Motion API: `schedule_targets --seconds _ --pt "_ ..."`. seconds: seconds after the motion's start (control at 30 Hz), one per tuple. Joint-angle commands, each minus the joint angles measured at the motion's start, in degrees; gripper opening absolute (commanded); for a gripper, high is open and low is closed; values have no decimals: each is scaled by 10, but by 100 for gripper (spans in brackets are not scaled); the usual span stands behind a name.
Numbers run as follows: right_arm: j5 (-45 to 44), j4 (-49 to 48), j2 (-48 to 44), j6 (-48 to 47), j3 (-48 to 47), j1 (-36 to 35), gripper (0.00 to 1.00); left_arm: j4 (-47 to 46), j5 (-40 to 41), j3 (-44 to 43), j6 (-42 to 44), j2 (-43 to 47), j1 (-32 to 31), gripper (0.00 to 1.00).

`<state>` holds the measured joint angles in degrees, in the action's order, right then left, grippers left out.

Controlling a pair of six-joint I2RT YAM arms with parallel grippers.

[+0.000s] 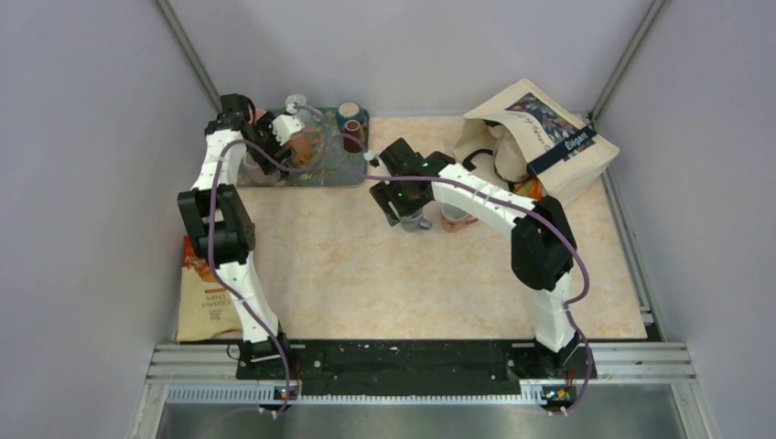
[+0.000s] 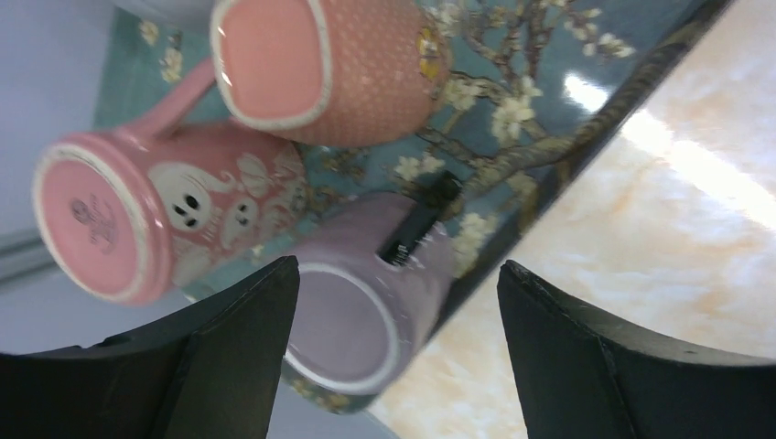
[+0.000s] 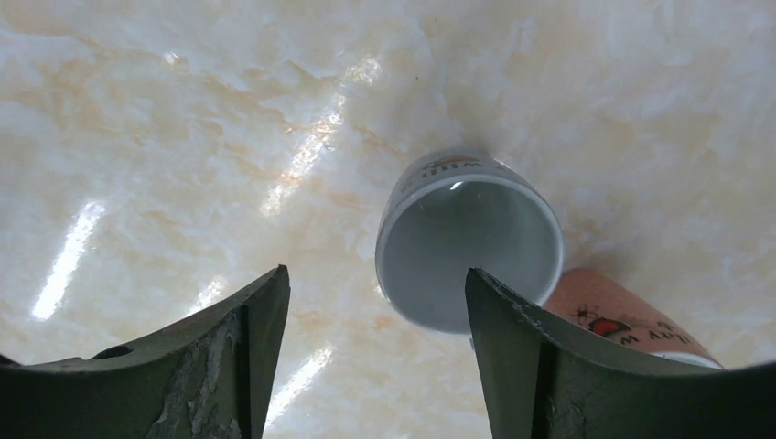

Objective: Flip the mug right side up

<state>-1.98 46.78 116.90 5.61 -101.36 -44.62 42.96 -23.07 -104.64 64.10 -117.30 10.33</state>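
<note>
Three mugs stand upside down on a floral teal tray (image 2: 522,55): a pink ghost mug (image 2: 183,215), a salmon dotted mug (image 2: 357,73) and a lilac mug (image 2: 366,293) with a black handle. My left gripper (image 2: 398,265) is open and hangs right above the lilac mug, its left finger beside the mug's base. In the top view it (image 1: 279,151) is over the tray (image 1: 343,176). My right gripper (image 3: 375,272) is open and empty above a grey mug (image 3: 468,251) whose open mouth faces up, on the table (image 1: 416,219). The grey mug lies off towards the right finger.
A salmon cup (image 3: 631,315) with printing lies just right of the grey mug (image 1: 455,218). Other cups (image 1: 351,117) stand at the tray's back. A paper shopping bag (image 1: 540,137) lies at the back right. A snack bag (image 1: 206,293) lies at the left table edge.
</note>
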Motion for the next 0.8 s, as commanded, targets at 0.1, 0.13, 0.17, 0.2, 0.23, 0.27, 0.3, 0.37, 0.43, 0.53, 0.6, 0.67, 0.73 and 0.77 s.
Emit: schedule_targets --seconds 0.1,0.13,0.17,0.2,0.23,0.27,0.3,0.37,0.43,0.53,0.6,0.67,0.73,0.77 --pt "10 -5 -108 8 10 23 72 15 102 -90 101 -84 -21 84" --pt "7 -4 -113 9 14 26 72 14 124 -93 101 -95 -28 84" --pt "5 -5 -118 10 19 30 72 19 141 -97 103 -104 -32 83" --pt "2 -5 -124 12 23 32 73 32 152 -103 108 -116 -36 83" --pt "-1 -5 -129 13 28 36 73 43 154 -107 111 -122 -36 83" --pt "-2 -5 -136 15 32 39 73 52 155 -110 113 -126 -36 82" --pt "-4 -5 -140 15 35 41 73 53 160 -110 115 -129 -37 82" --pt "-6 -5 -147 14 40 43 73 46 173 -113 111 -138 -36 76" --pt "-9 -5 -151 12 41 45 73 54 186 -128 107 -152 -36 66" --pt "-9 -5 -153 9 41 47 73 63 211 -136 114 -163 -37 60" --pt "-7 -5 -155 7 42 46 73 40 240 -128 116 -165 -37 60" --pt "-2 -8 -155 4 43 46 73 39 255 -127 125 -166 -37 60" --pt "3 -9 -155 3 44 46 73 42 263 -125 134 -167 -39 58" --pt "3 -10 -156 3 46 46 73 43 270 -124 137 -167 -41 53"
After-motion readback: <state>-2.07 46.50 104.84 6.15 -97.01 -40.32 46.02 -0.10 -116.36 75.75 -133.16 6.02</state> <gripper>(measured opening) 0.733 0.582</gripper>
